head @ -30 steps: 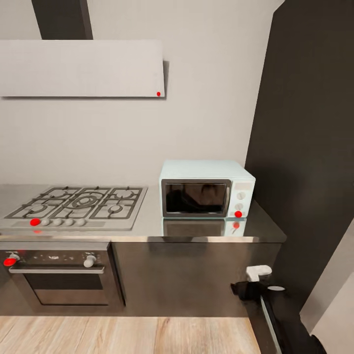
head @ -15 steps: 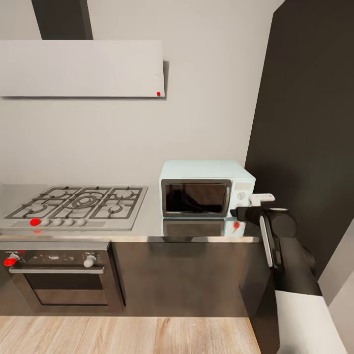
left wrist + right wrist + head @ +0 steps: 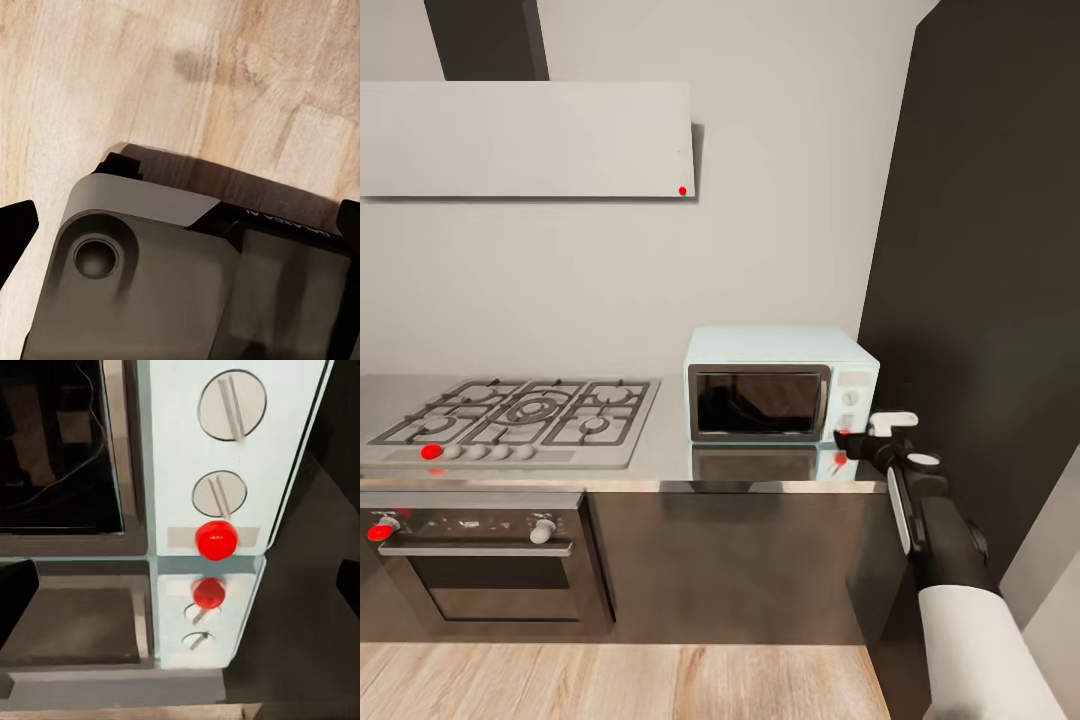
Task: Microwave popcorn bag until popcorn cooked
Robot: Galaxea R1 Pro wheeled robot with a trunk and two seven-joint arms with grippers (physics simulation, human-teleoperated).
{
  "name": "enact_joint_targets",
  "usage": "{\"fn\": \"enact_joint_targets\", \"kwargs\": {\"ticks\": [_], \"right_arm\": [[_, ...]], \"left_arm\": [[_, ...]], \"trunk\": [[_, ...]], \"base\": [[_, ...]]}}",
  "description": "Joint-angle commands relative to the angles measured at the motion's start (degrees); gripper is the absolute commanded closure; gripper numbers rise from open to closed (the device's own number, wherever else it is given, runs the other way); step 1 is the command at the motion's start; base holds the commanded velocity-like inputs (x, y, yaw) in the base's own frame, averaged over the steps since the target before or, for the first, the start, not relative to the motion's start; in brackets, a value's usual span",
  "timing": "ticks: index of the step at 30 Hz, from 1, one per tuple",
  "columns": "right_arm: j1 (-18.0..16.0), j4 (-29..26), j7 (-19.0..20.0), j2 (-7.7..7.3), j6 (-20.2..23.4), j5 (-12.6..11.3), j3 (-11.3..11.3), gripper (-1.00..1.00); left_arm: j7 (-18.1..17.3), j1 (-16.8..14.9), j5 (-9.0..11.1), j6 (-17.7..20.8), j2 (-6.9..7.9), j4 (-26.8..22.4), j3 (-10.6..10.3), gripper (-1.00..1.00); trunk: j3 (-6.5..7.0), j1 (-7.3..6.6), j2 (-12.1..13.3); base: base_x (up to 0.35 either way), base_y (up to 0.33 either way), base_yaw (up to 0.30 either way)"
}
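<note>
Microwave (image 3: pixel 780 385) sits on the tabletop (image 3: pixel 660 455) right of the hob (image 3: pixel 515 415), door shut. Right gripper (image 3: pixel 860 437) hovers just at its red dot (image 3: pixel 217 539) below two knobs; fingers (image 3: pixel 16 600) look wide. Left fingers (image 3: pixel 15 232) wide, over wood floor (image 3: pixel 187 67).

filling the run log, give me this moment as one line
right claw: at microwave control panel, by red dot | door: shut | left claw: faces floor

grey glossy countertop (image 3: pixel 760 470), microwave (image 3: pixel 780 385) on it, hob (image 3: pixel 520 415) seemingly inset
</note>
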Motion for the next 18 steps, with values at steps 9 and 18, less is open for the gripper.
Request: {"fn": "enact_joint_targets", "kwargs": {"ticks": [9,18], "right_arm": [[-0.06,2.87,0.57,-0.14,-0.92,0.28,-0.42,-1.00],[-0.06,7.09,1.03,-1.20,-4.62,0.31,-2.59,-1.00]], "left_arm": [[0.23,-0.02,0.54,-0.12,-0.01,-0.02,-0.48,-1.00],[0.23,-0.02,0.99,-0.12,-0.11,-0.02,-0.42,-1.00]], "trunk": [[-0.07,0.00,-0.05],[-0.07,0.00,-0.05]], "base": [[0.000,0.000,0.000],[0.000,0.000,0.000]]}}
